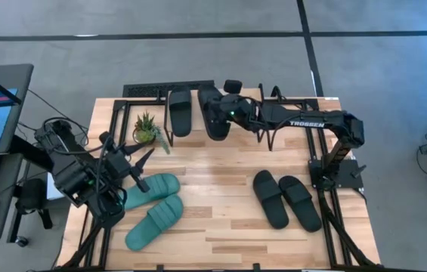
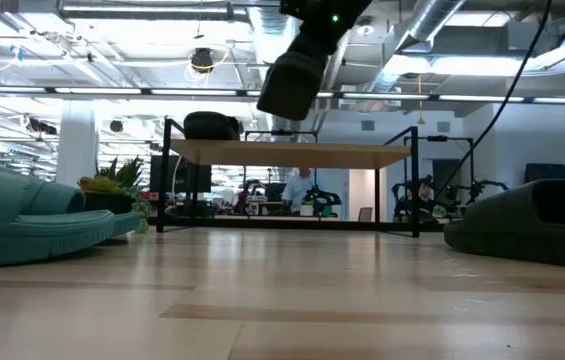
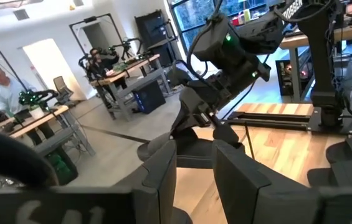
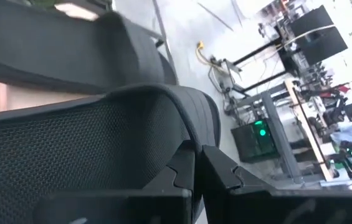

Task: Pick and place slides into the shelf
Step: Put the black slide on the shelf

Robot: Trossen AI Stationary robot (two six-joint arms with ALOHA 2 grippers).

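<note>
While the left gripper [image 1: 139, 168] hovers parted and empty above two teal slides [image 1: 153, 208], the right gripper [image 1: 224, 113] (fingers clamped) holds a black slide [image 1: 211, 113] over the shelf [image 1: 134, 113], beside another black slide [image 1: 179, 111] resting there.

Two teal green slides [image 1: 153, 209] on the pale, striped wood planks of the table [image 1: 221, 162]. Four black slides: a pair [image 1: 286, 199] lying together, one [image 1: 179, 110] on the shelf [image 1: 304, 102] of light wood over black legs, one [image 1: 213, 113] with a fine woven texture (seen by the right wrist). Green leaves on the small plant [image 1: 146, 127]. Dark arms, white lettering on the right one.
</note>
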